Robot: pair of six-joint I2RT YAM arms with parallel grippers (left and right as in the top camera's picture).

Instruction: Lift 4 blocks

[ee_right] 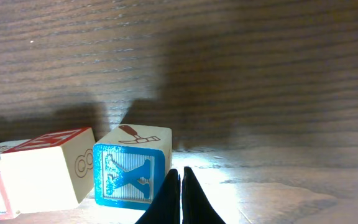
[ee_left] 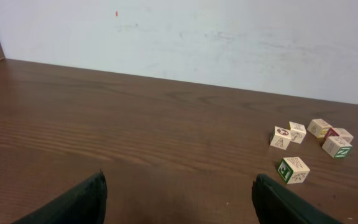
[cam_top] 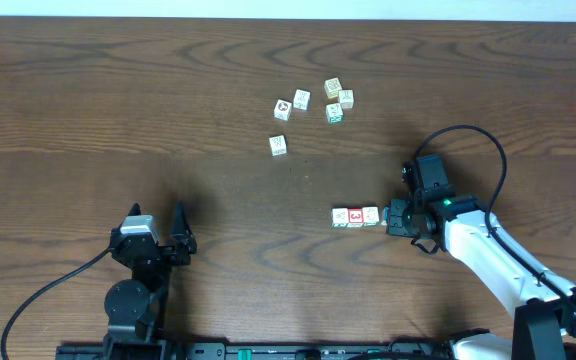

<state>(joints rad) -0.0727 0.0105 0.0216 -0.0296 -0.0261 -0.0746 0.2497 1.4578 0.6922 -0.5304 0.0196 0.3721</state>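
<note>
Right wrist: right gripper (ee_right: 181, 172) pressed together, holding nothing, just beside blue block (ee_right: 131, 174) at end of block row (cam_top: 355, 216). Probably aligning. Next I spread, straddle row, squeeze, lift. Left gripper (ee_left: 179, 177) spread, idle.

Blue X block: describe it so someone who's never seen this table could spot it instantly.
On the wooden table, find the right gripper, shut, beside a short row of three blocks. The blue X block is the row's end nearest that gripper. Only it shows a bright blue face with an X; its neighbour, the red-faced block, shows red.
</note>
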